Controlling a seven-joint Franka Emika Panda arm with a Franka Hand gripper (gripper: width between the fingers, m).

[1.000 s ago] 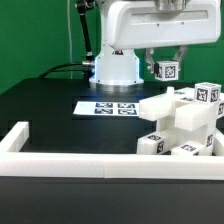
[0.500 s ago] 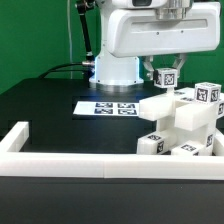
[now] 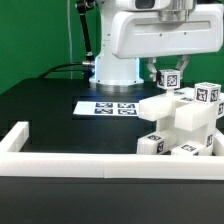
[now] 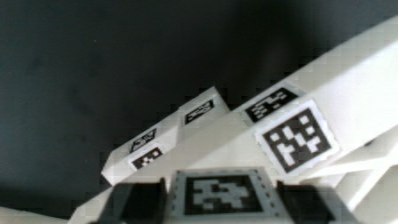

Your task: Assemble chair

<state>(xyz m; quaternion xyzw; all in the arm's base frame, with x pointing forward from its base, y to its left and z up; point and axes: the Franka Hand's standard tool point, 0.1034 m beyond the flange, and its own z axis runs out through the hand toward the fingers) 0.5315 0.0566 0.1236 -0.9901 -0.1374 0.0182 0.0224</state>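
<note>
Chair (image 3: 183, 125) pieces sit stacked together at the exterior view's right, a cluster of chunky white blocks carrying small black-and-white tags, resting on the black table (image 3: 50, 105) just inside the long white border rail (image 3: 70, 160) that runs across the front. Above the cluster hangs the gripper (image 3: 167, 74), its fingers drawn in narrow around a small tagged white block (image 3: 167, 73), which it holds just over the top of the stacked blocks; whether that block already touches the piece below is hard to tell from this angle. The wrist view looks down between the dark fingers (image 4: 128, 198) and shows the held block (image 4: 221, 192) pinched between them, its tag facing the camera, with a broad white chair piece (image 4: 329, 95) slanting across the picture beneath it and bearing two more tags. Beyond that piece, the same view catches another, narrower white chair piece with small tags. In the exterior view the marker board (image 3: 112, 107) lies between the arm's white base (image 3: 117, 68) and the chair pieces, near the cluster but apart from it. A green backdrop (image 3: 35, 35) stands behind the table.
</note>
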